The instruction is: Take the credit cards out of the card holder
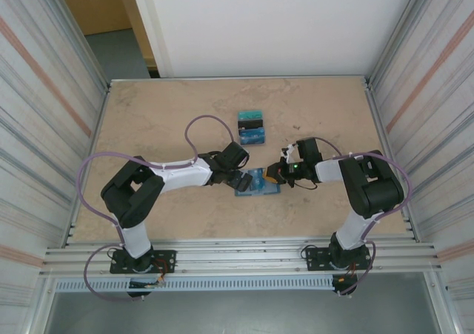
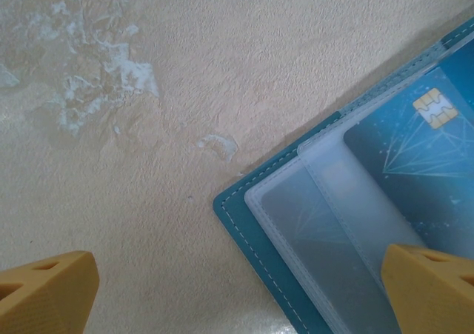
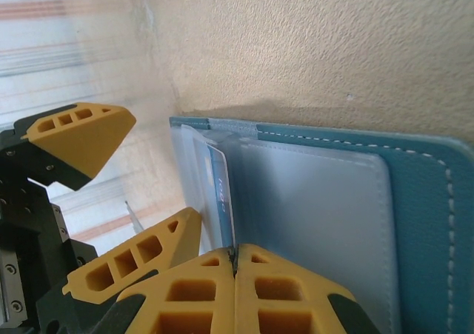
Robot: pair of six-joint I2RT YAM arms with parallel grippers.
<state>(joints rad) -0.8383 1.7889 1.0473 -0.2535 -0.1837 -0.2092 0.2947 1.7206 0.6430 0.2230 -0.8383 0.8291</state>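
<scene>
The card holder (image 1: pixel 259 184) lies open on the table between both arms, teal border (image 2: pixel 248 223) and clear pockets facing up. A blue credit card (image 2: pixel 422 149) with a gold chip sits in one pocket. My left gripper (image 2: pixel 237 295) is open, one fingertip off the holder's corner and the other over the pockets. My right gripper (image 3: pixel 235 254) is shut on the edge of a blue credit card (image 3: pixel 222 193) that stands up out of a clear sleeve of the holder (image 3: pixel 415 171). In the top view the left gripper (image 1: pixel 241 178) and right gripper (image 1: pixel 274 173) meet over the holder.
Three loose cards, one teal (image 1: pixel 250 116), one dark and one blue, lie on the table beyond the holder. Striped walls close in the left and right sides. The left gripper's yellow fingers (image 3: pixel 81 138) sit close beside my right fingers.
</scene>
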